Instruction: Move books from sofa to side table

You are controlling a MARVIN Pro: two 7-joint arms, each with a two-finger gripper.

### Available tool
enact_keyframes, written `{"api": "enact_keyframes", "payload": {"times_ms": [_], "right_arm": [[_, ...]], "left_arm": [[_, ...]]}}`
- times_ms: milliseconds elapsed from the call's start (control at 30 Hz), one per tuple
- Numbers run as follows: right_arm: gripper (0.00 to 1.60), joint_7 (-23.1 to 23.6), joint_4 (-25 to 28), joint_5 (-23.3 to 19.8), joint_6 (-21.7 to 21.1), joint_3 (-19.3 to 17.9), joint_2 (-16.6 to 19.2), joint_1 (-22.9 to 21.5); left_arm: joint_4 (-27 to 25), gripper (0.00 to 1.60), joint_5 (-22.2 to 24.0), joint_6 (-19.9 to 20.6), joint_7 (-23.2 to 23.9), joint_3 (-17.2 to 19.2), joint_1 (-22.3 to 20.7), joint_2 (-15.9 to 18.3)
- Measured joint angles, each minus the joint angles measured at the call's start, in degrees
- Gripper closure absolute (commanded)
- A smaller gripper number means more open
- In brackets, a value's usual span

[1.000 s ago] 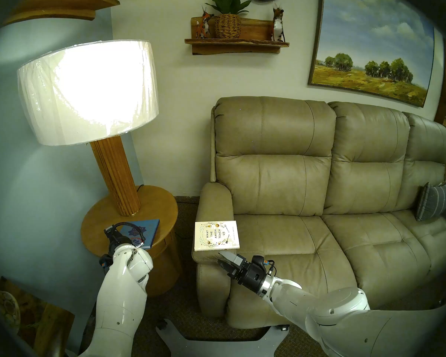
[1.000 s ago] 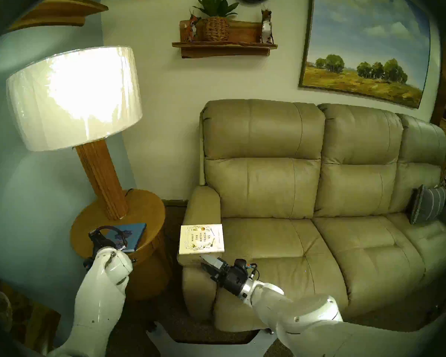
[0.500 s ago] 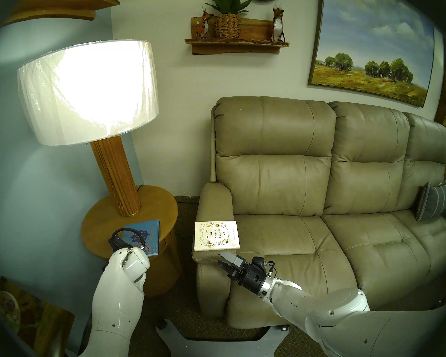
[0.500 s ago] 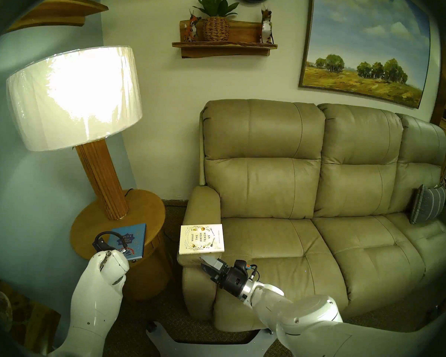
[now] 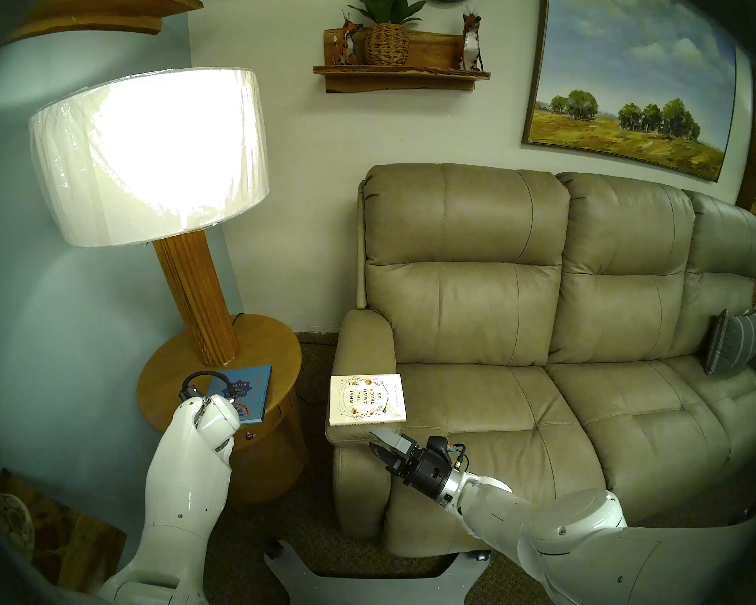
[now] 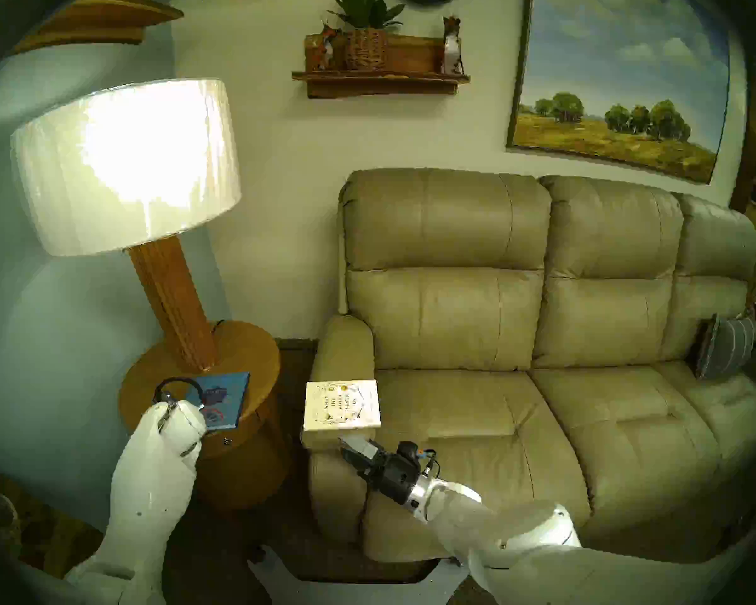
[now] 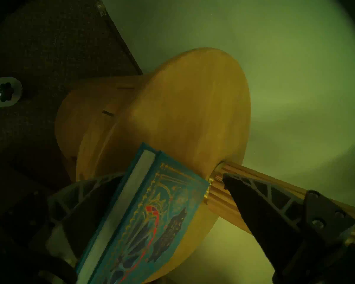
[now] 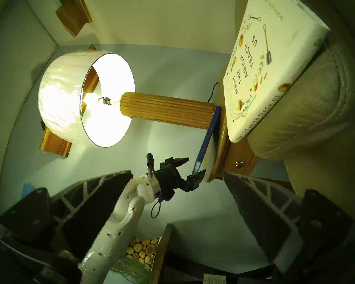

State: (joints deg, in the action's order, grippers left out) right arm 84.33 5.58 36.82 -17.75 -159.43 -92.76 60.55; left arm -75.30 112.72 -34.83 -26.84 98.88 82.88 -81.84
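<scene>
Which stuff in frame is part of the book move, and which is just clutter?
Job: blue book on the side table; white book on the sofa arm; left gripper; right gripper.
Clutter: lamp; striped pillow; wall shelf; painting.

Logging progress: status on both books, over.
Left gripper jaws open astride blue book on side table. Right gripper jaws open, short of white book on sofa arm. Lamp base beside blue book.
</scene>
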Motion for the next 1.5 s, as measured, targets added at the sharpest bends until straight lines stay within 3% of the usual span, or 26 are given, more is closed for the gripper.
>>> {"api": "enact_keyframes", "payload": {"times_ms": [233,400,700,1200,1500], "right_arm": [[0.00,0.0,0.0,-0.1,-0.1,0.1,0.0,0.1],[0.00,0.0,0.0,-0.5,-0.3,0.4,0.1,0.2],[0.00,0.0,0.0,-1.4,-0.6,0.8,0.5,0.5],[0.00,-0.3,0.4,-2.6,0.5,-0.8,0.8,0.3],[0.00,-5.5,2.5,-3.4,0.8,-2.3,1.6,-0.6]], "left_arm": [[-5.2,0.00,-2.0,-4.3,-1.4,-2.5,2.2,-2.0],[-7.4,0.00,-3.9,-8.5,-6.6,-3.9,3.5,-2.2],[-9.3,0.00,-5.5,-10.2,-9.2,-4.8,4.5,-1.7],[-17.0,0.00,-12.4,-6.3,4.6,-9.9,14.7,-0.5],[-18.9,0.00,-14.9,-4.6,12.9,-11.1,21.5,0.2]]}}
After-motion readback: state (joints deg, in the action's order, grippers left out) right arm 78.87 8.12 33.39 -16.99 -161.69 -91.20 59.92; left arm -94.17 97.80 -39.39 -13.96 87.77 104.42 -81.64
